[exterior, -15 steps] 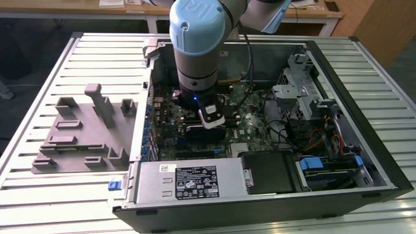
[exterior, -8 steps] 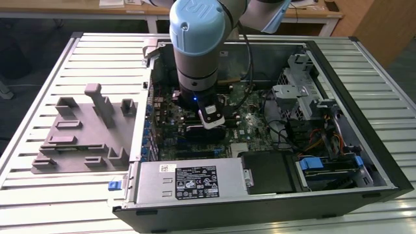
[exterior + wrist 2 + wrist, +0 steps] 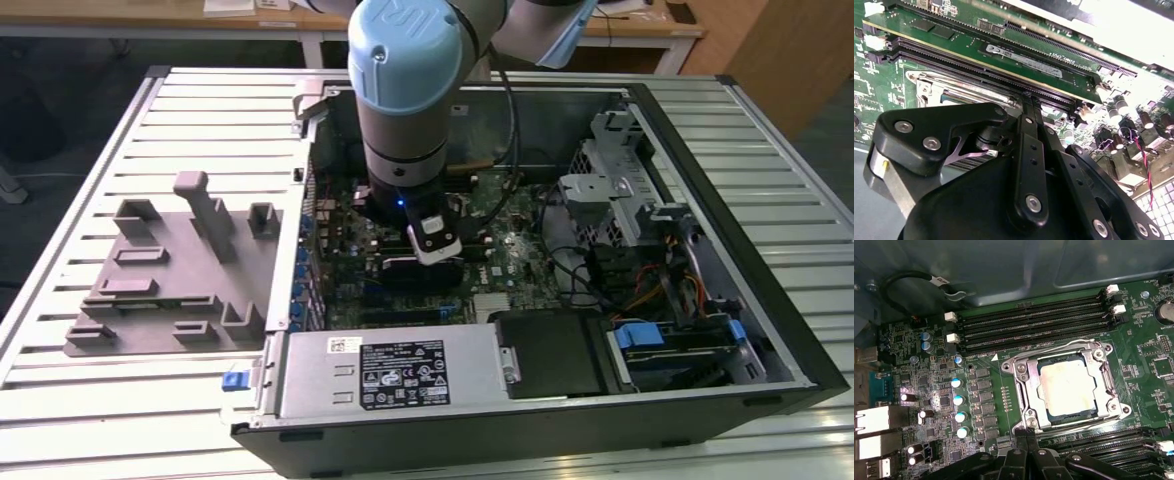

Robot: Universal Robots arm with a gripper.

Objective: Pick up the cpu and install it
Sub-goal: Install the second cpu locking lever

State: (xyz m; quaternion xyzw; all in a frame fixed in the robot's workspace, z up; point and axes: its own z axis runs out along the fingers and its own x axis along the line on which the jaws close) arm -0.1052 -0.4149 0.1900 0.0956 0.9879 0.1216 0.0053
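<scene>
Silver-grey and square, the flat metal-topped cpu [image 3: 1070, 388] lies in my first wrist view inside the shiny steel socket frame [image 3: 1026, 390] on the green motherboard [image 3: 989, 405]; it looks seated flat and square to the frame, though I judge that only from above; the frame sits between two banks of long black memory slots [image 3: 1034, 325], with a cluster of blue-topped capacitors [image 3: 957, 400] just beside it. My black gripper [image 3: 1026, 442] hangs just beside the socket's edge, apart from the chip; its two slim fingers [image 3: 1030, 117] are pressed together with nothing between them, so I hold nothing. In the exterior view the arm [image 3: 400, 100] reaches straight down into the open black computer case [image 3: 747, 300], which lies on its side on the slatted metal table [image 3: 120, 120]; a grey moulded parts tray [image 3: 174, 270] rests on the table at the exterior view's left, close beside the case.

Risks as I judge them: the fingers are near the frame and the nearer memory slots, so a sideways drift could scrape the board or catch a slot latch; a downward push on a chip not fully settled could bend socket pins; the cables [image 3: 594, 270] inside the case run near the arm and could snag it.
</scene>
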